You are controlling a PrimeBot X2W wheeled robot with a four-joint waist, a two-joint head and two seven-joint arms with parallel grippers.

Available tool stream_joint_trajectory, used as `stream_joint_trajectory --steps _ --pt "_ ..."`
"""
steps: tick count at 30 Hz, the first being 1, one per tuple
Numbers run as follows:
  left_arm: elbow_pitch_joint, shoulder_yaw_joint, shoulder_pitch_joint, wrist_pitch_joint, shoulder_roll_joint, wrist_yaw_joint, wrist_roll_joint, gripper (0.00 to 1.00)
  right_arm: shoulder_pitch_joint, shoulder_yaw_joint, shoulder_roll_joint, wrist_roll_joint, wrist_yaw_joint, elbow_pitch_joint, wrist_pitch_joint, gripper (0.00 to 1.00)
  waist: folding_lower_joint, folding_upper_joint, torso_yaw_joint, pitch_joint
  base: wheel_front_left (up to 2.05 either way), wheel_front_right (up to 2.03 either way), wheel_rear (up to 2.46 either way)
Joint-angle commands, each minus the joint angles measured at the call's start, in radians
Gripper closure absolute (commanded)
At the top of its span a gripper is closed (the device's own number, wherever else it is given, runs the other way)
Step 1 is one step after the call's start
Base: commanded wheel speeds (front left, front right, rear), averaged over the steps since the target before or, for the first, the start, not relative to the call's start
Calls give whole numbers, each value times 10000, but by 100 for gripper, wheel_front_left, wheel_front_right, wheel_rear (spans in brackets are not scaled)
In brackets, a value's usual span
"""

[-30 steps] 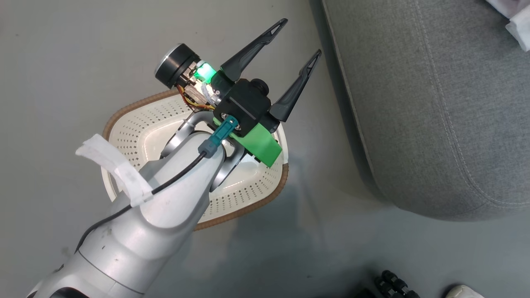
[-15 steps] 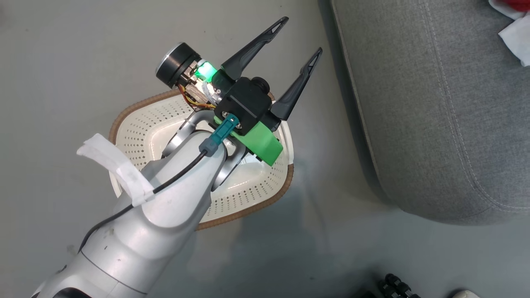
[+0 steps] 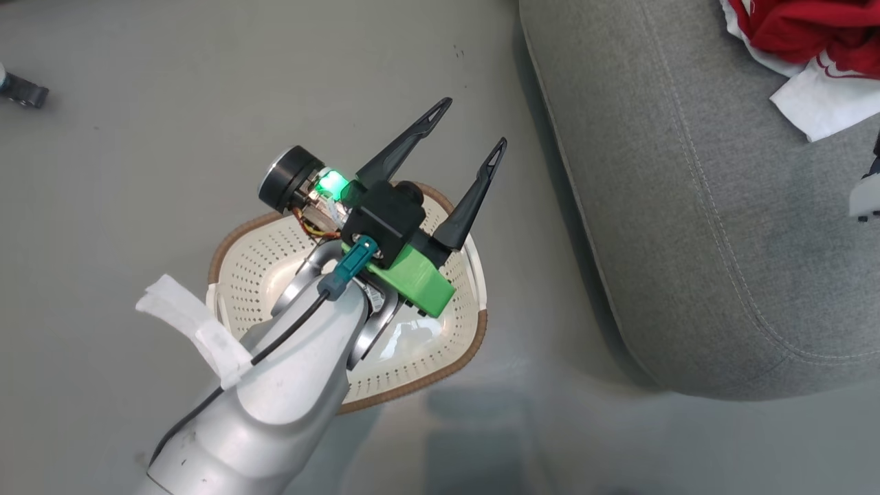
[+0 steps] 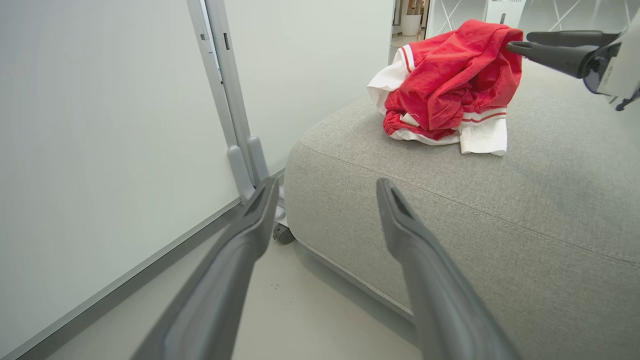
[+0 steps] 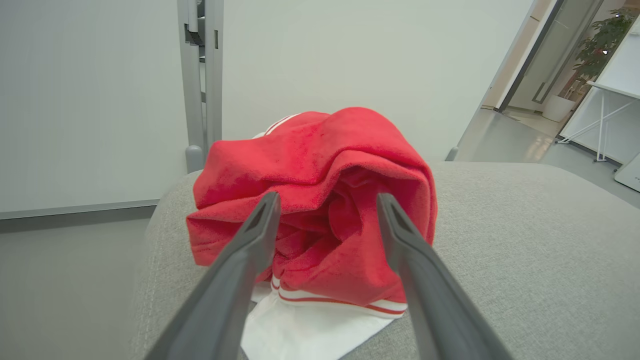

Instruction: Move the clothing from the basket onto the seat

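Note:
The cream basket [image 3: 237, 271] with a brown rim stands on the floor, partly hidden by my left arm; its visible inside is bare. My left gripper [image 3: 472, 124] hangs open above the basket's far rim, its tips [image 4: 327, 190] pointing toward the seat. The red clothing [image 3: 811, 27] with white trim lies bunched on the grey seat [image 3: 687, 206]. The left wrist view shows the pile [image 4: 450, 85] near the cushion's far side. My right gripper [image 5: 327, 200] stands open right at the clothing [image 5: 325, 145], its tips [image 4: 520, 42] by the pile's upper edge, with nothing clamped.
A white partition panel [image 4: 100, 125] on castors stands left of the seat [image 4: 500, 210]. Grey floor [image 3: 137, 172] surrounds the basket. A small dark object [image 3: 20, 89] lies on the floor at the far left. An open doorway with a plant [image 5: 605, 40] lies beyond the seat [image 5: 525, 240].
The head camera has shifted, bringing much more of the red clothing on the seat into view. My left gripper stays open over the basket.

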Motion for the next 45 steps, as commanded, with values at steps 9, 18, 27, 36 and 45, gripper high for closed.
stream_joint_trajectory --steps 9,18,27,36,45 --pt "-111 533 1327 -2 -81 95 -116 0 1774 934 539 392 -9 -1584 -23 0 0 -1 664 -1718 0 0 0" --pt "-197 1239 2404 -2 -44 184 -219 0 2855 2030 1160 529 -9 -2532 -23 0 0 -1 1438 -2623 0 0 0" --pt "-380 2331 3458 -2 151 344 -342 0 3741 2806 1671 588 -9 -2935 -23 0 0 -1 2014 -3204 0 0 0" --pt "-694 3648 4712 -2 182 473 -400 0 4892 2904 1898 684 -9 -3025 -23 0 0 -1 2228 -3841 0 0 0" --pt "-1032 4671 5756 -2 108 437 -117 0 6032 2792 1933 971 -9 -3230 -23 0 0 -1 2338 -4348 0 0 0"
